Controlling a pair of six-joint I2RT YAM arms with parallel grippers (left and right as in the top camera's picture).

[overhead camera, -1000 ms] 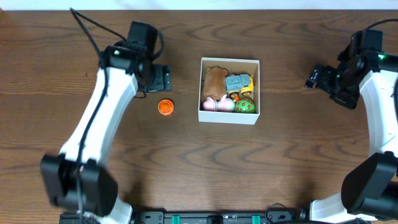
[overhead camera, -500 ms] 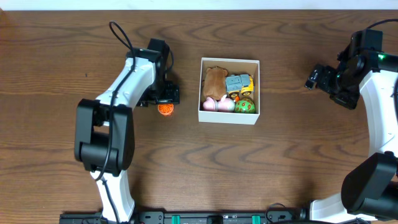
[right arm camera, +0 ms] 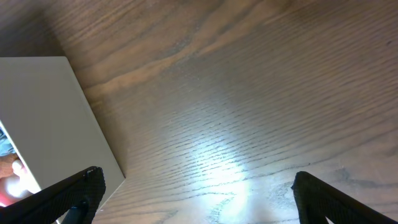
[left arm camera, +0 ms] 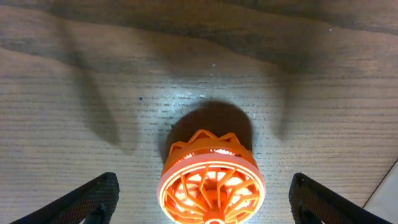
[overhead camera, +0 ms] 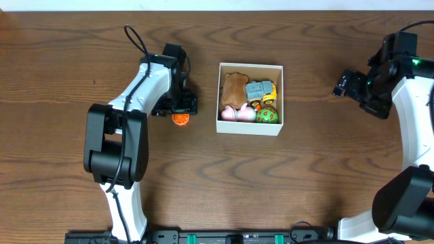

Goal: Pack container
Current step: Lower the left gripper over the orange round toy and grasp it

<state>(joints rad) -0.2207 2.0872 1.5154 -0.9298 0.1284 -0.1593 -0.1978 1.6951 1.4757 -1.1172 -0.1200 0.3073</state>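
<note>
Left arm bent low at middle left, left gripper point(overhead camera: 176, 107) spread wide either side of round ribbed orange plastic toy point(left arm camera: 211, 186), square white cardboard container point(overhead camera: 249, 127) at centre, right gripper point(overhead camera: 343, 85) spread wide, upper right

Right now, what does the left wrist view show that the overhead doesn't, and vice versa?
Left wrist only: the orange toy's spoked top up close, between the left gripper's open fingers, neither touching it. Overhead only: the toys inside the container, and the right gripper far to its right. Both: the orange toy on the wooden table.
</note>
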